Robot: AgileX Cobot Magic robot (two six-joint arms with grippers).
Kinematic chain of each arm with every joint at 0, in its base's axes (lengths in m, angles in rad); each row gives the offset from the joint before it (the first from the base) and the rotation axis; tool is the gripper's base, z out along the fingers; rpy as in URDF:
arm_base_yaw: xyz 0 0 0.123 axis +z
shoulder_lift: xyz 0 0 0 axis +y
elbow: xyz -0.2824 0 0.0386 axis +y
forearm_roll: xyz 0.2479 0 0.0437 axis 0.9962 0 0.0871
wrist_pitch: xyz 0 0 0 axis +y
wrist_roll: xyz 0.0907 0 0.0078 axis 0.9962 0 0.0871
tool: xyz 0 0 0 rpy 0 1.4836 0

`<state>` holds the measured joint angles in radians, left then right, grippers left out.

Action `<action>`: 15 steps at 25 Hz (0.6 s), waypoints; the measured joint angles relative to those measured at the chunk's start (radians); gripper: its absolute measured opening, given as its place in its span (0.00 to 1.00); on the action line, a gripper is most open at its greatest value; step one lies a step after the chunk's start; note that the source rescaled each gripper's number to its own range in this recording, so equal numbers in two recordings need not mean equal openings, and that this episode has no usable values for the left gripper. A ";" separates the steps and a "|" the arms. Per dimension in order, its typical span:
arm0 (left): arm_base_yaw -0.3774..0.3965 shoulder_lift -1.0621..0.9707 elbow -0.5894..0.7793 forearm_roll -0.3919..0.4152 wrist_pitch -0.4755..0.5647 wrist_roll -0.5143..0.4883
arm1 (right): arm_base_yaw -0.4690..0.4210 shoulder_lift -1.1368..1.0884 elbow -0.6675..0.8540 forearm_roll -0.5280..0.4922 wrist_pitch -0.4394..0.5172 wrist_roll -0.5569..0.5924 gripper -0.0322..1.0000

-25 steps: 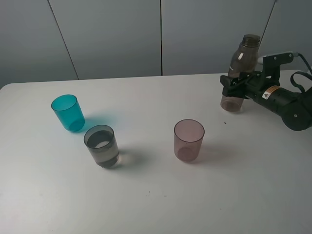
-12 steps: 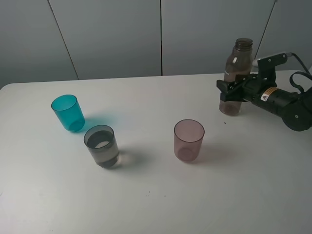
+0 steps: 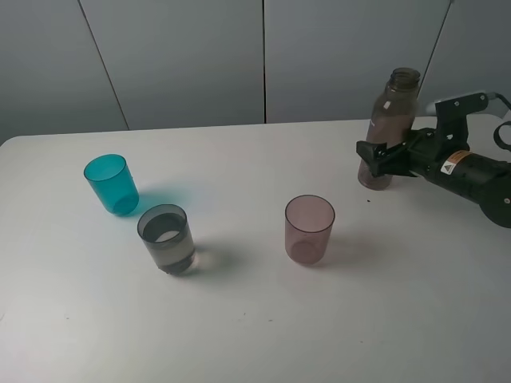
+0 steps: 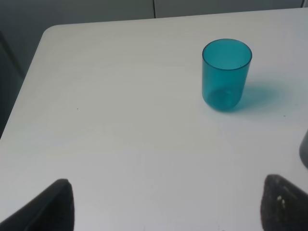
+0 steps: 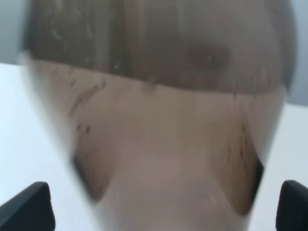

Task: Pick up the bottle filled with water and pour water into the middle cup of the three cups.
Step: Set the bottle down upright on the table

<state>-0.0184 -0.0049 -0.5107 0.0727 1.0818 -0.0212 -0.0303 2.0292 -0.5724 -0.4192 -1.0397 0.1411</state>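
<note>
The smoky-brown bottle stands at the back right of the table, leaning slightly, with no cap. My right gripper is around its lower half. In the right wrist view the bottle fills the picture, blurred, and the right gripper has its fingertips spread wide with gaps on both sides, so it is open. The middle smoky-grey cup holds water; a sliver of it shows in the left wrist view. My left gripper is open and empty above the table.
The teal cup stands behind and left of the grey cup and also shows in the left wrist view. The pink-mauve cup stands near the middle of the white table. A grey wall runs behind.
The bottle still leans to the right and sits a little lower. My right arm has drawn back slightly to the right. The cups have not moved.
</note>
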 joint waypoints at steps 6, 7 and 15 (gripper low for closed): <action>0.000 0.000 0.000 0.000 0.000 0.000 | 0.000 -0.138 0.172 0.081 0.005 -0.008 0.99; 0.000 0.000 0.000 0.000 0.000 0.000 | 0.000 -0.165 0.192 0.085 0.009 -0.008 0.99; 0.000 0.000 0.000 0.000 0.000 -0.002 | 0.000 -0.631 0.215 0.090 0.504 0.167 1.00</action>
<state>-0.0184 -0.0049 -0.5107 0.0727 1.0818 -0.0234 -0.0303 1.3985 -0.3576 -0.3296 -0.5360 0.3079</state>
